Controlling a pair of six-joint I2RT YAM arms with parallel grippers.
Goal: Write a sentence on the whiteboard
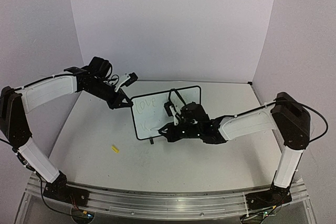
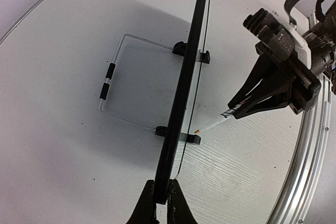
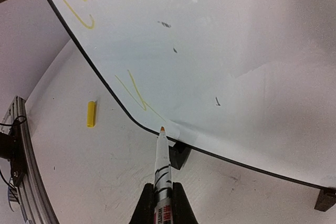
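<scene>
Clenching a marker (image 3: 162, 163), the right gripper (image 3: 161, 196) brings its orange tip right to the near-left bottom corner of the whiteboard (image 3: 236, 51). The left gripper (image 2: 161, 195) pinches the board's left edge; the board stands on its feet mid-table (image 1: 210, 166). A faint yellow-green sentence (image 1: 146, 109) marks its left half. A yellow cap (image 1: 115, 149) lies near-left, apart.

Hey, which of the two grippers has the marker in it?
The right gripper: it is shut on the marker, tip near the lower frame of the whiteboard. The left gripper clamps the whiteboard's side edge, no marker.
</scene>
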